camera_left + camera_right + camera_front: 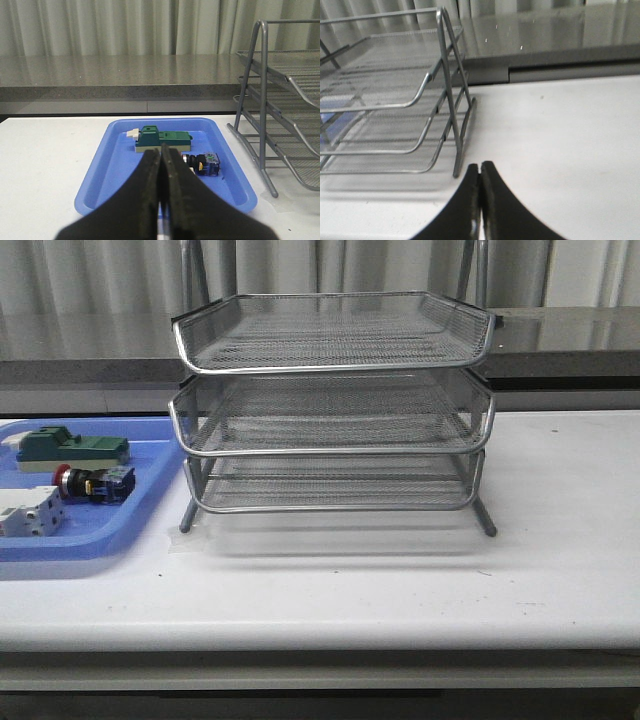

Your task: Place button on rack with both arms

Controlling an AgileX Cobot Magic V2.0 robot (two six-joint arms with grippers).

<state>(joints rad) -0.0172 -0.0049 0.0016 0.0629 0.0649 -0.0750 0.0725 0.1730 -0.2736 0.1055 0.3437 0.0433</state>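
Observation:
The button (92, 482), with a red head and a black, blue and yellow body, lies on its side in the blue tray (130, 530) at the left of the table. In the left wrist view the button (205, 164) sits just beyond my left gripper (161, 150), which is shut and empty. The silver three-tier mesh rack (332, 405) stands in the middle of the table. My right gripper (480, 165) is shut and empty, above the white table beside the rack's leg (461, 142). Neither arm shows in the front view.
A green block (70, 447) lies at the back of the blue tray and shows in the left wrist view (162, 139). A white terminal block (28, 512) lies at the tray's front. A grey counter (560, 340) runs behind the white table (400, 580).

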